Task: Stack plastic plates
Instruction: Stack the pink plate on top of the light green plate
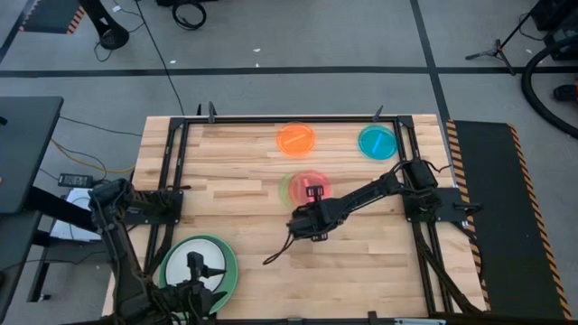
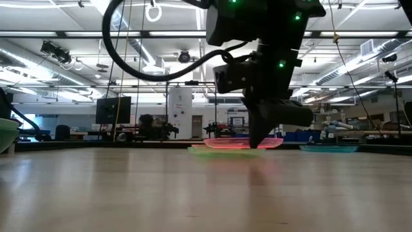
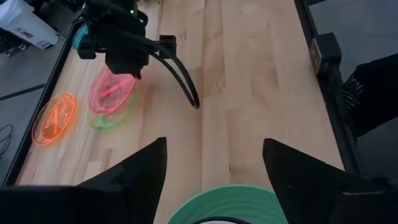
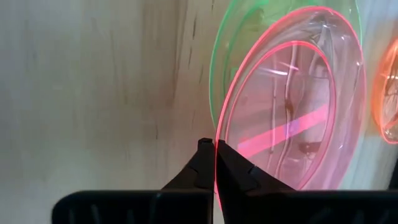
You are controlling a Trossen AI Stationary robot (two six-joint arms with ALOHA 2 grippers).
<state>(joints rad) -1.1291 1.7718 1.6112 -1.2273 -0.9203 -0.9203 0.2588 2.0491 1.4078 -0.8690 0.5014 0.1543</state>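
My right gripper (image 1: 312, 209) is shut on the translucent pink plate (image 4: 292, 106), which sits over the lime plate (image 4: 239, 31) at the table's middle. In the low view the pink plate (image 2: 248, 142) lies just above the lime one (image 2: 215, 150). The orange plate (image 1: 297, 138) and the cyan plate (image 1: 377, 143) lie flat near the far edge. My left gripper (image 3: 214, 168) is open above a white plate (image 1: 194, 262) that lies on a large green plate (image 1: 226, 271) at the near left corner. Black and purple plates do not show. My right gripper pinches the pink plate's near rim (image 4: 219, 171) between its two fingertips, coming from the near side and slanting down. The plate is slightly tilted with the held edge raised, and its far part lies over the lime plate (image 3: 115, 113). Whether the two plates touch, I cannot tell.
A dark cable (image 3: 183, 78) loops from the right arm through the air on the near side of the pink plate. A black frame (image 1: 181, 153) runs along the table's left, right and far sides. Bare wood (image 1: 361, 262) lies near right of the stack.
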